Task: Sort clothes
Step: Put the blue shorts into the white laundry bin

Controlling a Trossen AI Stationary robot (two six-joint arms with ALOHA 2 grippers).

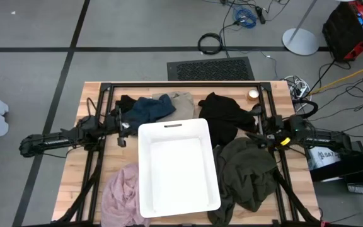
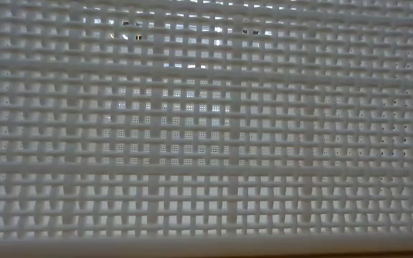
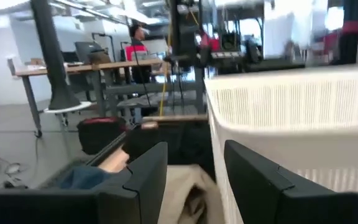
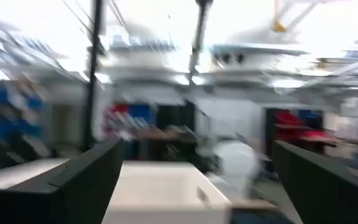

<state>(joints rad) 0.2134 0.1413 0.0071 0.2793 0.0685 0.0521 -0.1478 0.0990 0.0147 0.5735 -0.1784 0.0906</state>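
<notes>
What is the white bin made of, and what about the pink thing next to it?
The bin looks like hard plastic: smooth matte floor, stiff straight rim, and walls moulded as a lattice of tiny holes. The pink thing looks like soft cloth, since it lies crumpled in loose folds.

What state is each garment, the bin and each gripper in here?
Bin: empty, upright.
Navy garment: crumpled on table.
Tan garment: crumpled.
Black garment: heaped.
Olive garment: heaped.
Pink garment: crumpled.
Left gripper: open, empty.
Right gripper: open, empty.
</notes>
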